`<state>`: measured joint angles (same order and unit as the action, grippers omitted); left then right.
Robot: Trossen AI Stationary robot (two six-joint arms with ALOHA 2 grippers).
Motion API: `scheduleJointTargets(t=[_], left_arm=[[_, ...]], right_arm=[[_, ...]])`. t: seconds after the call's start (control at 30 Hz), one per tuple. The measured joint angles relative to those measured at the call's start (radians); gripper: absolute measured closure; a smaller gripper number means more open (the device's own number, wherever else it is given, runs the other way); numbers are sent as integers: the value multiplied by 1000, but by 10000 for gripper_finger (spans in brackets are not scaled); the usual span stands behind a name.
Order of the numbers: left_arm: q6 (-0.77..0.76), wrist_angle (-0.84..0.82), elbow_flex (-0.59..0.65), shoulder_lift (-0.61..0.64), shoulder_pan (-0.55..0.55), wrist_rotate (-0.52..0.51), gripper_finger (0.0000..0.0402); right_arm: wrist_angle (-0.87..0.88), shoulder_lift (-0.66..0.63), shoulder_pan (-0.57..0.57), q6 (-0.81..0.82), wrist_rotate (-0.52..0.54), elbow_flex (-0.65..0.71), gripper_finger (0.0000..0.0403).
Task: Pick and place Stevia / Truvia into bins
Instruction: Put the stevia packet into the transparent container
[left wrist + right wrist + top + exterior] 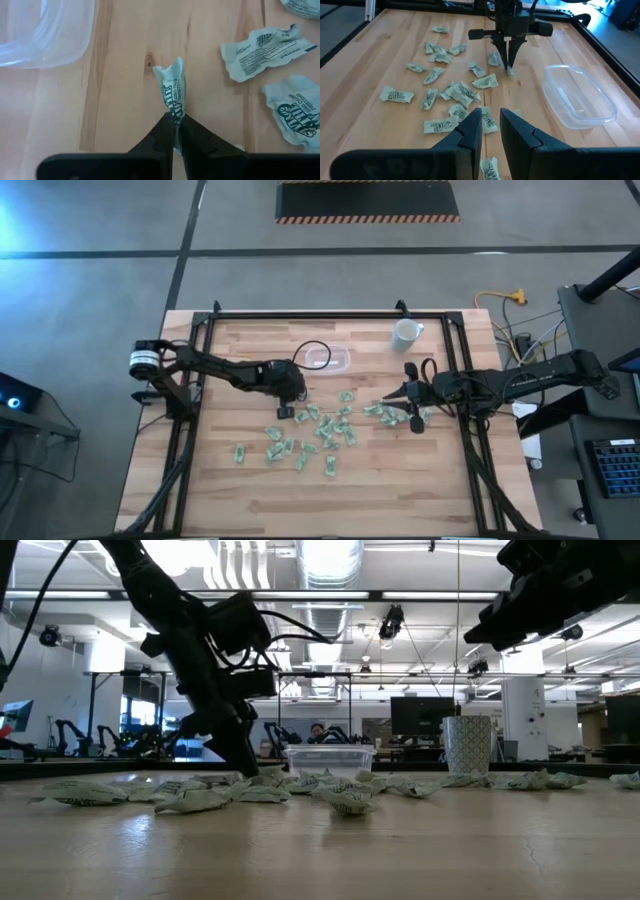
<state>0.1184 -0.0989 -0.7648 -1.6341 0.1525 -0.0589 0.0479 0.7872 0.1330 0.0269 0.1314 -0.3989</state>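
Stevia packets (310,435) are lying scattered mid-table; light, crumpled, soft paper, best pinched at an end. Left gripper (176,126) is clamping one packet (172,85) by its end, closed tight. Right gripper (491,127) is hovering above the pile's three o'clock side, fingers slightly parted, holding nothing. Clear bin (328,358) is sitting at twelve o'clock, open table between.

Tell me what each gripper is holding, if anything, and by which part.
The left gripper pinches one sweetener packet by its end, down at the table. The right gripper holds nothing.
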Motion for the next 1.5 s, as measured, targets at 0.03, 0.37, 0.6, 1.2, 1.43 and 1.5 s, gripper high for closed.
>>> scheduleJointTargets(t=[0.03,0.37,0.6,1.2,1.43,1.5], left_arm=[[0,0,-3,3,0,0,394],[48,24,-39,116,-2,-9,400],[150,221,-68,83,36,-110,401],[206,108,-305,-130,142,-112,312],[148,2,-305,-29,127,-105,222],[129,-73,-302,22,106,-92,213]], right_arm=[[0,0,0,0,0,2,344],[-9,0,0,23,1,68,344],[-63,-1,0,18,28,76,344],[-87,0,0,66,26,76,344],[-27,26,0,94,24,76,344],[-17,53,0,94,21,76,344]])
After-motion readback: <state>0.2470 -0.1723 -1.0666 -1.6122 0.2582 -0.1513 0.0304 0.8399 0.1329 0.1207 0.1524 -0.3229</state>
